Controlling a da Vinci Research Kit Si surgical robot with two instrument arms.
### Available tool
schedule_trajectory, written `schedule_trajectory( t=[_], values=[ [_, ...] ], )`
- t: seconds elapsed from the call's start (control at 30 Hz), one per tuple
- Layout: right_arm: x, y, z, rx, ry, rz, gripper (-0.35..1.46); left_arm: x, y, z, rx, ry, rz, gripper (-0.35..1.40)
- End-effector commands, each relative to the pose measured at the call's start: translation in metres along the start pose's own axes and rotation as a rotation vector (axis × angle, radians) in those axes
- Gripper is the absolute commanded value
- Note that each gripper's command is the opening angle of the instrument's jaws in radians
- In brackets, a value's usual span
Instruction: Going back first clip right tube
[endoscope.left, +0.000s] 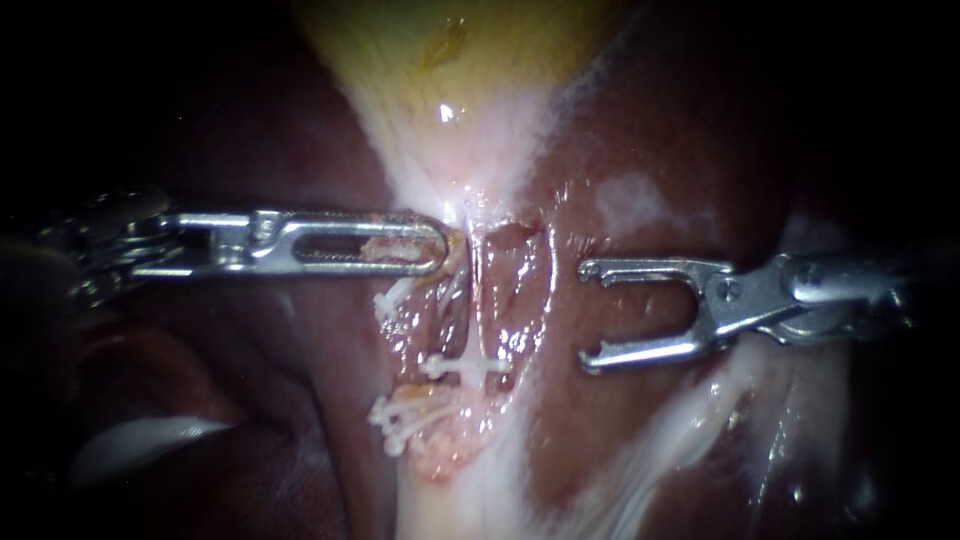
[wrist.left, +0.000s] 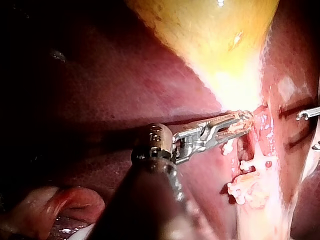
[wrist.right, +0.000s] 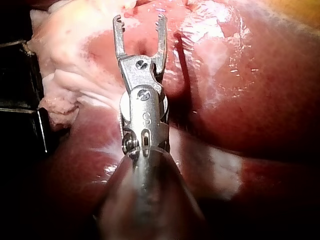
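Left instrument (endoscope.left: 436, 246) gripping tissue (endoscope.left: 458, 252), shaft in shadow

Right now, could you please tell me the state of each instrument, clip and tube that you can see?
left instrument: end effector shut on tissue just below the gallbladder.
right instrument: end effector open, empty, apart from the clips.
clip: closed across a tube.
tube: whole, no cut showing.
lower clips: closed, bunched together on the tissue.
gallbladder: full-looking, no tear showing.
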Motion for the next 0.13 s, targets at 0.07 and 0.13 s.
schedule_trajectory(
  t=[0.07,0.13],
  values=[
    [0.0000,0.0000,0.0000,0.000,0.000,0.000,0.50,0.0000,-0.0002,-0.0001,-0.001,-0.001,-0.001,-0.35],
    [0.0000,0.0000,0.0000,0.000,0.000,0.000,0.50,-0.0001,-0.0002,-0.0001,-0.001,-0.001,-0.001,-0.35]
  ],
)
